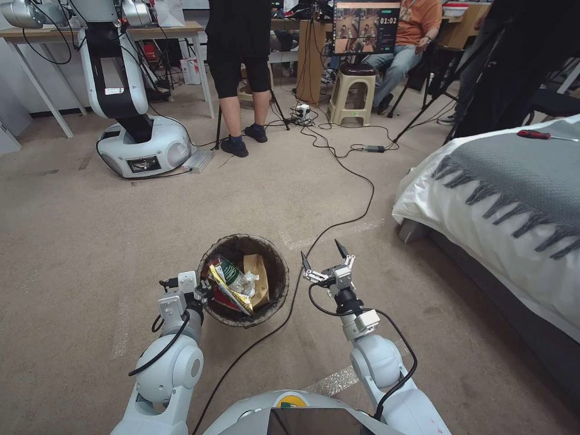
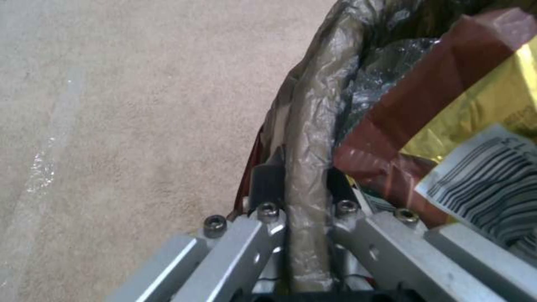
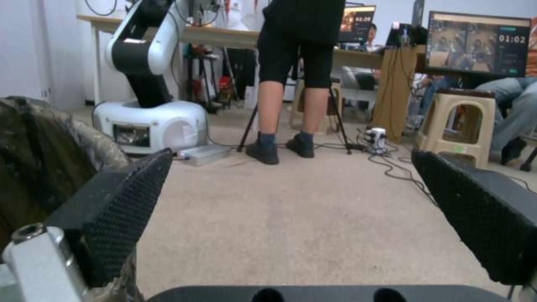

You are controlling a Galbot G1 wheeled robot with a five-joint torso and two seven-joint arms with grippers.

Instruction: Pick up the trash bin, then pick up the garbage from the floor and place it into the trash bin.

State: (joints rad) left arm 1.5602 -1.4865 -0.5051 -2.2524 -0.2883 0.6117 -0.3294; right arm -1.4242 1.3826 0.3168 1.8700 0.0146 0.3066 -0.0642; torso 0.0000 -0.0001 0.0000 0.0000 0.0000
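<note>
The trash bin (image 1: 273, 266), round with a dark bag liner over its rim, stands in front of me on the carpet. Garbage (image 1: 232, 279) lies inside it: a yellow wrapper, a red packet, a green-labelled bottle and a tan paper bag (image 1: 258, 279). My left gripper (image 1: 202, 293) is shut on the bin's near-left rim; the left wrist view has the liner-covered rim (image 2: 313, 138) clamped between the two fingers. My right gripper (image 1: 326, 257) hangs open just right of the bin, nothing between its black fingers (image 3: 131, 201), with the bin's side (image 3: 50, 151) beside it.
A black cable (image 1: 338, 217) runs across the carpet past the bin's right side. A bed (image 1: 483, 199) with a grey blanket fills the right. Another robot's base (image 1: 142, 148), a standing person, a stool (image 1: 350, 93) and tables stand at the back.
</note>
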